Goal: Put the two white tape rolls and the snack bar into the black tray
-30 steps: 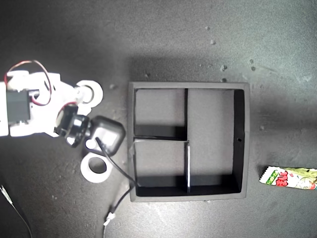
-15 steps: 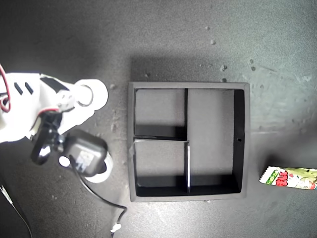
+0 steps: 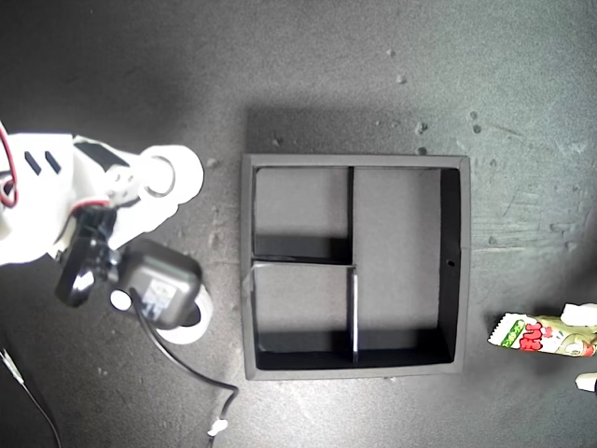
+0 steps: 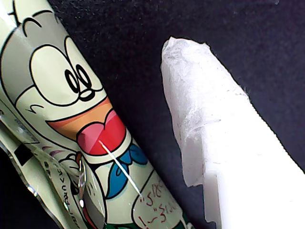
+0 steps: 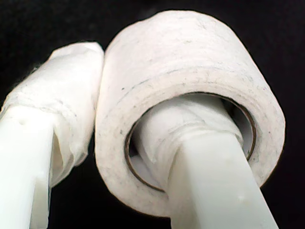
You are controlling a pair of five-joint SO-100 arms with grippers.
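My second gripper [image 5: 119, 143] is clamping one white tape roll [image 5: 190, 102]; my first gripper's fingertip [image 3: 580, 315] is newly appearing beside the snack bar [image 3: 546, 336], its jaws probably apart.

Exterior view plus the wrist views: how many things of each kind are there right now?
White tape rolls: 2 (gripped roll, part-hidden roll)
Snack bar: 1
Black tray: 1
Total: 4
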